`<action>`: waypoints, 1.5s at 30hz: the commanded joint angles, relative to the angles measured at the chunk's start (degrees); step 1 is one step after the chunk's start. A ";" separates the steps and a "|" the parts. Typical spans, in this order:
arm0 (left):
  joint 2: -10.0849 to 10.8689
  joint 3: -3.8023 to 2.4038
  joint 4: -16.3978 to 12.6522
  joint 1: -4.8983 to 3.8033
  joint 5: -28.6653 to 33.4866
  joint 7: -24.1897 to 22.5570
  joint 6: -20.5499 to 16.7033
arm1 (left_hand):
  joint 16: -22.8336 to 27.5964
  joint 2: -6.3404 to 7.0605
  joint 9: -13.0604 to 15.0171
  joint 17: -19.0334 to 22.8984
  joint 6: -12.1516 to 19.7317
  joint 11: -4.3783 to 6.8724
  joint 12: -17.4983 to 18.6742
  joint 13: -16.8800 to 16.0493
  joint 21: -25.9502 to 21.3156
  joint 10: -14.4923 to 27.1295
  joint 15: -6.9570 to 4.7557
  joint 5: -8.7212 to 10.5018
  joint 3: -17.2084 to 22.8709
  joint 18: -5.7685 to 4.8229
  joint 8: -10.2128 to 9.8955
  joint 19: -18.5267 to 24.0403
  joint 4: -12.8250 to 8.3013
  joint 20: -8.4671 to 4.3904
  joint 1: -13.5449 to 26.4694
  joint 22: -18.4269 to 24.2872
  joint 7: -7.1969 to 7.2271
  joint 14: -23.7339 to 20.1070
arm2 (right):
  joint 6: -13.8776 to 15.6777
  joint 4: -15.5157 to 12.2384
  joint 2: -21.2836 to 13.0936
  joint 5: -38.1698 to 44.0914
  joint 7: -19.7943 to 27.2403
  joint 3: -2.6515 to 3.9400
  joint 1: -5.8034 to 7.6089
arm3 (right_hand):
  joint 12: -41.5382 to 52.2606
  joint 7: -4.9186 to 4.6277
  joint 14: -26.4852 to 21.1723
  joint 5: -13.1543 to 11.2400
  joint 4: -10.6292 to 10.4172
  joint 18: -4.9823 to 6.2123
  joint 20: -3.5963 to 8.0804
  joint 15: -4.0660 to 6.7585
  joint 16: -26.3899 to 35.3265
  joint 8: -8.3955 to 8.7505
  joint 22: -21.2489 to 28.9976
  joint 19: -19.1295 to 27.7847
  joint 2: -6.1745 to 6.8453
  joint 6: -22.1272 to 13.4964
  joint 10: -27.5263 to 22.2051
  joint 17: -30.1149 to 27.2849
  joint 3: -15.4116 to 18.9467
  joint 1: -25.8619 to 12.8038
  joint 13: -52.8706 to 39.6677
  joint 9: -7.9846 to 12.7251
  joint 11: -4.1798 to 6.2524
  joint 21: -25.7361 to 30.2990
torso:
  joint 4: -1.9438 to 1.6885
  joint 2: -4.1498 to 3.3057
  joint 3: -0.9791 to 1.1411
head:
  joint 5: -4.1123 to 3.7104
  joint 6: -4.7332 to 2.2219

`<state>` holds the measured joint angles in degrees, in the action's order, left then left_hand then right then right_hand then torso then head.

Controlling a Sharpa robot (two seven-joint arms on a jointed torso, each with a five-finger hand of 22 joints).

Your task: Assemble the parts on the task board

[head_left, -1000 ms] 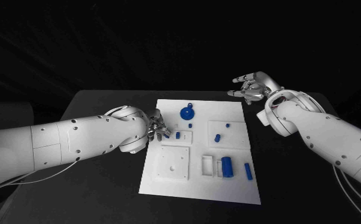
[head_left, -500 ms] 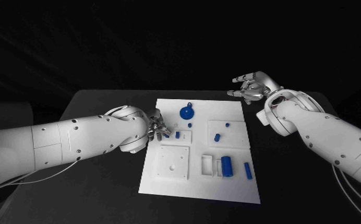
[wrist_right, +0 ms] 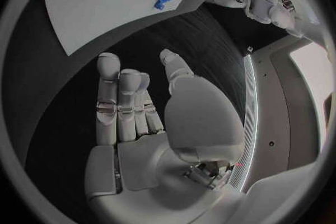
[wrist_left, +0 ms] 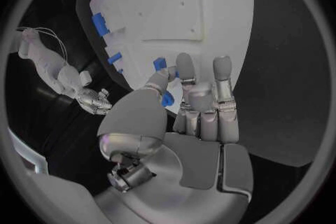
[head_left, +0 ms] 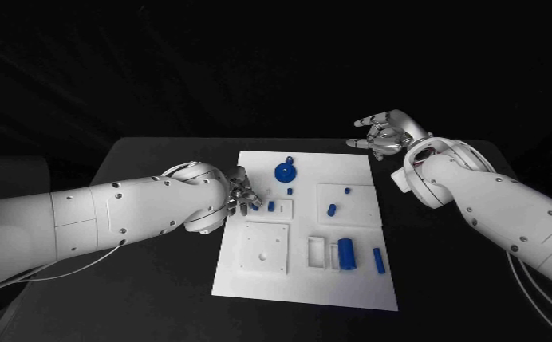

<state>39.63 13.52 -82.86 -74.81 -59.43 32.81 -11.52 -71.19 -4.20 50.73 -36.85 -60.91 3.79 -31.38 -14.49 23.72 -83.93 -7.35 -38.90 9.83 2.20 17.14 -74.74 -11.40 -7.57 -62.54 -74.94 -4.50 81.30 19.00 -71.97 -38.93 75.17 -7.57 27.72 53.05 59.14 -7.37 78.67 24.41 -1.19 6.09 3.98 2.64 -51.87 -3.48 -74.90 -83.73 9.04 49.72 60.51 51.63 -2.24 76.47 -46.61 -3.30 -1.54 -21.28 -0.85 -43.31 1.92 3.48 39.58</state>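
Our left hand (head_left: 239, 193) is pinching a small blue part (wrist_left: 167, 99) at the task board's (head_left: 305, 278) left edge. Our right hand (head_left: 385, 133), fingers apart and holding nothing, is hovering off the board's far right corner.

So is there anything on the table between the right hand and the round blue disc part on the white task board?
Nothing visible. The right hand hovers empty off the white task board, with bare black table and board between it and the round blue disc part.
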 commanded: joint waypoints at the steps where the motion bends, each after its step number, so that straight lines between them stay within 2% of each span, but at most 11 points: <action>1: -0.45 0.33 -0.25 0.61 0.36 0.30 3.22 | -0.27 -0.33 0.04 -0.16 -6.17 0.50 -0.24 0.12 0.11 -2.85 0.02 -0.21 0.20 0.36 0.33 -0.03 0.02 0.34 -0.30 -0.97 6.00 0.32 | -0.67 -0.02 0.04 0.00 0.45 0.02 -0.10 | 0.12 -0.01 -0.16 0.18 -0.05 0.79 -0.03 0.25 0.21 0.21 -2.19 -1.27 -0.06 -0.30 -0.33 -0.10 -0.02 -0.26 0.08 0.02 0.23 0.22 | -0.05 -0.01 0.00 | -0.10 0.14; 11: -0.90 0.33 0.07 0.94 -0.05 0.34 4.91 | -0.10 -0.17 -0.11 -0.03 -6.13 0.45 -0.11 0.20 0.05 -2.85 0.04 0.27 0.10 0.36 0.14 0.06 0.22 0.39 -0.34 -0.96 5.97 0.26 | -0.65 -0.01 0.01 -0.09 0.51 0.02 -0.25 | 0.09 -0.02 -0.17 0.28 -0.07 0.80 -0.03 0.25 0.26 0.22 -2.14 -1.24 -0.06 -0.39 -0.35 -0.13 -0.05 -0.32 0.10 0.02 0.23 0.49 | -0.08 0.01 -0.06 | -0.25 0.25; 18: -0.93 0.32 0.42 1.02 -0.09 0.29 5.34 | 0.52 0.77 -1.85 0.65 -6.21 0.35 0.26 0.35 -0.24 -2.84 0.02 1.04 -0.79 0.27 -1.04 0.06 1.59 0.35 -0.59 -0.91 5.88 0.21 | -0.62 0.05 0.02 -0.16 0.56 0.02 -0.30 | 0.08 -0.02 -0.17 0.33 -0.11 0.80 -0.02 0.25 0.27 0.22 -2.13 -1.25 -0.07 -0.43 -0.34 -0.14 -0.06 -0.38 0.11 0.02 0.23 0.53 | -0.13 0.02 -0.05 | -0.31 0.33; 22: -0.90 0.32 0.62 1.03 -0.08 0.28 5.28 | 1.30 2.76 -3.71 1.99 -5.84 0.36 0.74 0.46 -0.58 -2.81 -0.13 1.41 -2.55 -0.23 -2.24 -0.01 4.12 -0.07 0.48 -0.79 5.99 0.09 | -0.59 0.08 0.00 -0.19 0.57 0.02 -0.31 | 0.05 -0.03 -0.19 0.45 -0.15 0.80 -0.03 0.25 0.31 0.23 -2.11 -1.23 -0.04 -0.54 -0.38 -0.16 -0.08 -0.38 0.13 0.03 0.22 0.64 | -0.08 0.01 -0.05 | -0.30 0.38; 23: -0.90 0.32 0.67 1.03 -0.07 0.28 5.25 | 1.44 3.22 -4.57 2.22 -6.10 0.37 0.83 0.43 -0.83 -2.79 -0.17 1.46 -2.91 -0.56 -2.38 -0.16 5.44 -0.29 -0.41 -0.74 6.03 0.18 | -0.58 0.09 -0.01 -0.19 0.58 0.02 -0.32 | 0.05 -0.03 -0.19 0.45 -0.15 0.80 -0.03 0.25 0.31 0.23 -2.11 -1.23 -0.04 -0.54 -0.38 -0.16 -0.08 -0.38 0.13 0.03 0.22 0.64 | -0.08 0.01 -0.05 | -0.30 0.38; 26: -0.88 0.32 0.80 1.03 -0.21 0.29 5.18 | 1.73 4.30 -5.05 2.78 -5.91 0.42 1.12 0.46 -1.18 -2.80 -0.27 1.76 -3.72 -0.71 -2.17 -0.25 7.50 -0.40 -0.74 -0.79 6.11 0.04 | -0.56 0.09 -0.02 -0.20 0.59 0.02 -0.33 | 0.05 -0.03 -0.19 0.45 -0.15 0.80 -0.03 0.25 0.31 0.23 -2.11 -1.23 -0.04 -0.54 -0.38 -0.16 -0.08 -0.38 0.13 0.03 0.22 0.64 | -0.07 0.01 -0.06 | -0.27 0.28; 30: -0.79 0.32 0.94 1.03 -0.50 0.31 5.24 | 1.98 6.13 -5.79 3.31 -5.76 0.40 1.32 0.36 -1.81 -2.77 -0.35 2.70 -5.32 -1.03 -1.78 -0.45 11.28 -0.63 -1.99 -0.80 6.16 -0.03 | -0.55 0.11 -0.03 -0.21 0.58 0.02 -0.34 | 0.05 -0.03 -0.19 0.45 -0.15 0.80 -0.03 0.25 0.31 0.23 -2.11 -1.23 -0.04 -0.54 -0.38 -0.16 -0.08 -0.38 0.13 0.03 0.22 0.64 | -0.08 0.02 -0.06 | -0.32 0.29; 33: -0.71 0.32 1.06 1.03 -0.68 0.32 5.20 | 2.07 6.82 -6.26 3.51 -5.67 0.41 1.47 0.27 -2.15 -2.77 -0.41 3.10 -6.17 -1.29 -1.74 -0.55 13.45 -0.82 -3.21 -0.84 6.11 -0.11 | -0.52 0.11 -0.04 -0.21 0.59 0.02 -0.36 | 0.05 -0.03 -0.19 0.45 -0.15 0.80 -0.03 0.25 0.31 0.23 -2.11 -1.23 -0.04 -0.54 -0.38 -0.16 -0.08 -0.38 0.13 0.03 0.22 0.64 | -0.07 0.02 -0.08 | -0.30 0.21; 37: -0.62 0.31 1.17 1.04 -0.87 0.33 5.13 | 2.18 7.49 -6.46 3.72 -5.69 0.40 1.60 0.22 -2.37 -2.75 -0.43 4.02 -7.07 -1.38 -1.62 -0.63 15.16 -0.87 -3.73 -0.86 6.09 -0.16 | -0.50 0.10 -0.05 -0.23 0.60 0.02 -0.38 | 0.04 -0.06 -0.21 0.52 -0.24 0.81 -0.03 0.25 0.34 0.25 -2.07 -1.22 0.07 -0.89 -0.42 -0.19 -0.04 -0.38 0.14 0.05 0.20 0.86 | -0.08 0.01 -0.10 | -0.40 0.18; 40: -0.56 0.31 1.26 1.04 -1.12 0.34 5.19 | 2.21 7.85 -6.51 3.79 -5.77 0.38 1.58 0.14 -2.48 -2.75 -0.44 6.93 -7.85 -1.42 -1.51 -0.65 16.20 -0.89 -3.89 -0.87 6.05 -0.20 | -0.49 0.11 -0.07 -0.25 0.61 0.02 -0.39 | 0.04 -0.06 -0.21 0.52 -0.24 0.81 -0.03 0.25 0.34 0.25 -2.07 -1.22 0.07 -0.89 -0.42 -0.19 -0.04 -0.38 0.14 0.05 0.20 0.86 | -0.07 0.03 -0.10 | -0.38 0.18; 45: -0.35 0.30 1.33 1.03 -1.33 0.33 5.60 | 2.33 9.33 -6.72 4.07 -5.94 0.32 1.83 0.06 -2.78 -2.73 -0.41 8.20 -9.00 -1.52 -1.42 -0.61 18.55 -0.90 -4.83 -0.87 5.99 -0.44 | -0.46 0.13 -0.11 -0.27 0.60 0.02 -0.42 | 0.04 -0.06 -0.21 0.52 -0.24 0.81 -0.03 0.25 0.34 0.25 -2.07 -1.22 0.07 -0.89 -0.42 -0.19 -0.04 -0.38 0.14 0.05 0.20 0.86 | -0.10 0.03 -0.09 | -0.40 0.17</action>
<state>39.33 13.57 -81.49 -74.18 -60.61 32.97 -8.09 -69.15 4.79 44.05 -32.79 -66.92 4.09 -29.70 -14.38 21.23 -83.62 -7.61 -30.75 0.82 1.29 15.60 -75.37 7.19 -8.20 -67.78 -74.91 1.77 81.04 18.99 -71.81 -39.03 74.93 -7.50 27.71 52.68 59.14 -7.39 78.67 24.68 -1.19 6.09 3.98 2.64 -51.87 -3.48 -74.90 -83.73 9.05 49.08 60.29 51.49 -2.24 76.46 -46.54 -3.30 -1.34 -20.60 -0.91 -43.29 1.82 3.10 39.76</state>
